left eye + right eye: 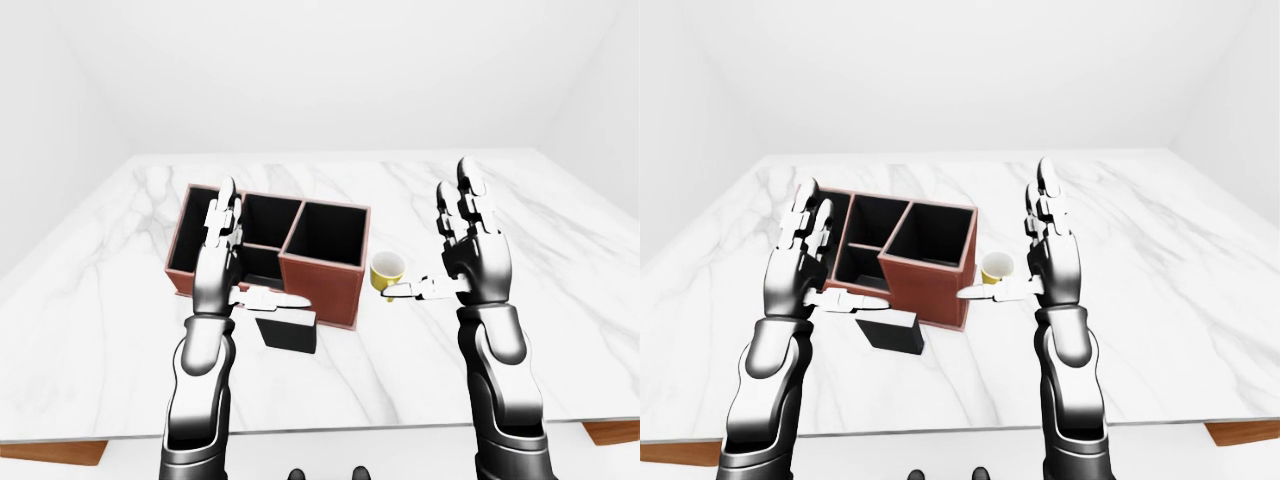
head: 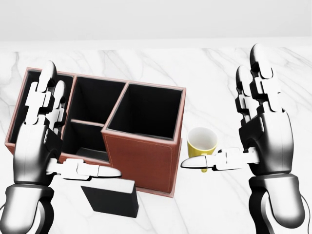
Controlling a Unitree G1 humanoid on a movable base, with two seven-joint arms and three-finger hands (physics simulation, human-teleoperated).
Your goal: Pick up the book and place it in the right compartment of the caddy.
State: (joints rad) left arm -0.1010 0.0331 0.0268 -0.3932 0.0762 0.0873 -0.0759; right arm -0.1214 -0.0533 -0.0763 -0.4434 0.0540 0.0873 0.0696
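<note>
White marble tabletop [image 2: 214, 68]: small black rectangular book [image 2: 111, 198] stands just below the brown leather four-compartment caddy [image 2: 141, 156], possibly touching it. Left hand [image 2: 36, 146] and right hand [image 2: 265, 131] hover, fingers spread, empty. Yellow ceramic mug [image 2: 202, 141] sits right of caddy.

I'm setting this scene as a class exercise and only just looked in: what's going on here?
A humanoid robot faces a marble table with both arms raised. Its left robot hand and right robot hand are open and hold nothing. A black book stands on the table below the brown caddy in the head view, under the left thumb. The caddy's right compartment is empty. A yellow mug sits to the caddy's right. The book is not yet picked up.
</note>
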